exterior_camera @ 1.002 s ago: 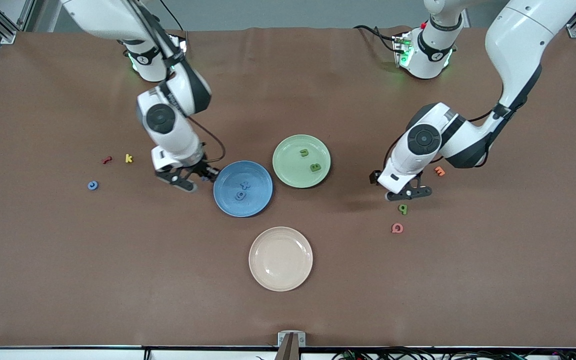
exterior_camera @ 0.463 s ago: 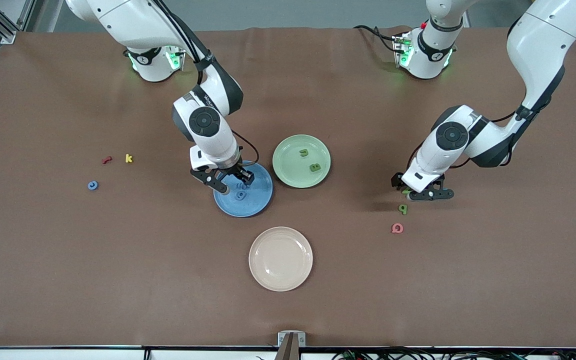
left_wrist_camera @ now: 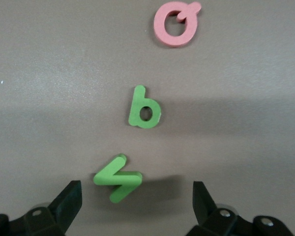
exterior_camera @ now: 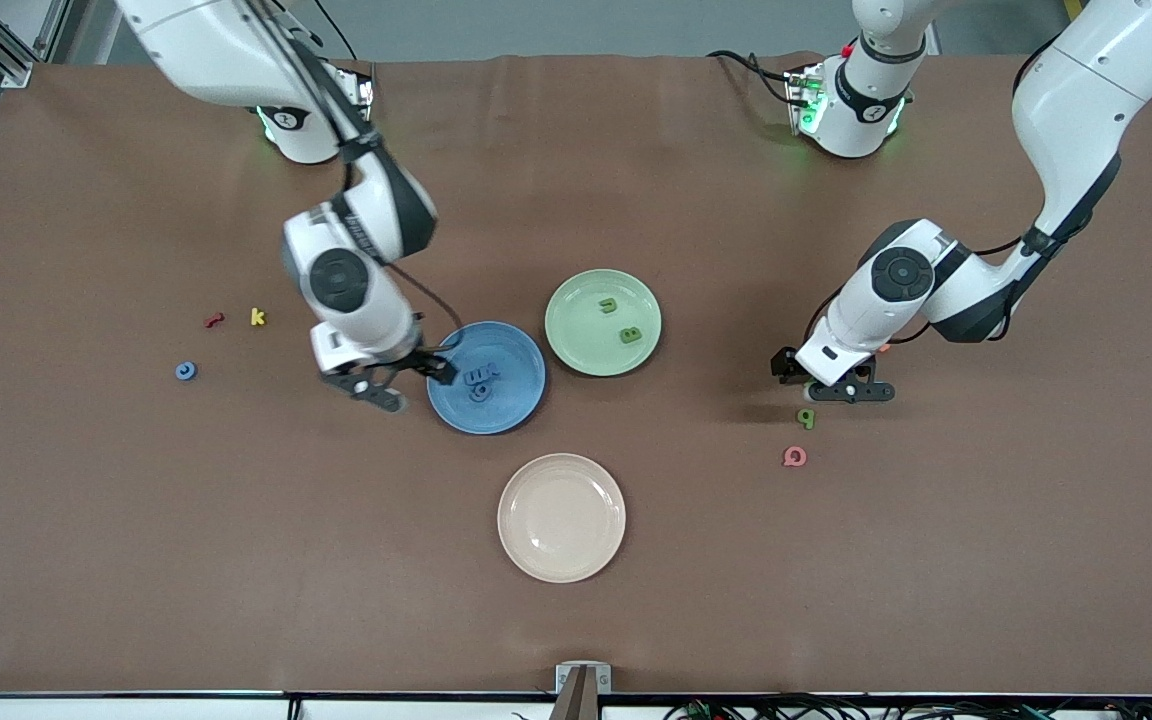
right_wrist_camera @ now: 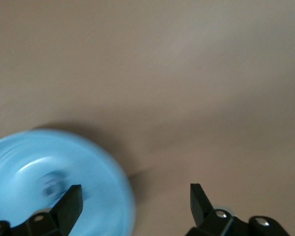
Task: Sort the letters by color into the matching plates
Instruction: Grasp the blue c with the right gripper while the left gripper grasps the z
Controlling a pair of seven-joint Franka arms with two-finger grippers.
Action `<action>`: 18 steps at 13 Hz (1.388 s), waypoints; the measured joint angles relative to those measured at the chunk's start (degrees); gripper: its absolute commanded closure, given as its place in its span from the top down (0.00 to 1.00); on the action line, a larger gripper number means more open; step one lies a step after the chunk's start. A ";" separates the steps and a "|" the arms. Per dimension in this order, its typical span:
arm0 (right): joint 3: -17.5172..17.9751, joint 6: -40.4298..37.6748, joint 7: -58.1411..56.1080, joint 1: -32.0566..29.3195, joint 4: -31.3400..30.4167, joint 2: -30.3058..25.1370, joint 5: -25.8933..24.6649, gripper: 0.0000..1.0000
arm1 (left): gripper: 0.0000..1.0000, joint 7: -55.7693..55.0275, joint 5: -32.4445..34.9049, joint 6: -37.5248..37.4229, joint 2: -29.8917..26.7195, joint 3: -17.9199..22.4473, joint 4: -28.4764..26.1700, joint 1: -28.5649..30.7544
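My left claw (left_wrist_camera: 132,206) gapes empty over the green zigzag letter (left_wrist_camera: 118,178); crowding green b (left_wrist_camera: 145,108) risks a nudge. Right claw (exterior_camera: 398,380), apparently empty, open beside blue plate (exterior_camera: 511,400).

Your right tool (exterior_camera: 404,381): raised over tabletop (exterior_camera: 136,520) beside blue plate (exterior_camera: 511,400), fingers spread, nothing between. Your left tool (exterior_camera: 833,384): low over green zigzag letter (left_wrist_camera: 117,178), fingers apart, straddling it, no contact.

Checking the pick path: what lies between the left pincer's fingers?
A green zigzag toy letter on the brown table, untouched, in the left wrist view.
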 measured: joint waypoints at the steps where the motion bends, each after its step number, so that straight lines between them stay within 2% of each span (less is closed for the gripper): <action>1: -0.15 -0.05 -7.23 -4.56 -1.97 -2.02 -0.02 0.74 | 0.99 0.00 0.45 0.14 0.41 0.39 0.12 0.05; 3: -0.34 -0.06 -21.94 -14.16 -5.10 -4.88 -0.04 0.71 | 0.99 0.01 0.66 0.36 0.82 0.73 0.36 0.16; 6: -0.36 1.69 -38.95 -26.37 -7.52 -5.65 -0.04 0.69 | 0.78 0.01 1.92 0.37 1.54 1.09 0.81 0.13; 9: -0.30 5.94 -49.17 -34.01 -10.08 -5.51 -0.05 0.69 | 0.57 0.01 2.18 0.48 2.01 1.27 1.28 0.13; 13: -0.21 10.41 -55.21 -38.39 -11.00 -3.27 -0.04 0.69 | 0.33 0.01 2.19 0.47 1.89 1.11 1.58 0.13; 18: 0.05 15.43 -57.32 -38.59 -11.18 0.74 -0.05 0.69 | 0.29 0.01 2.19 0.46 1.88 1.11 1.58 0.13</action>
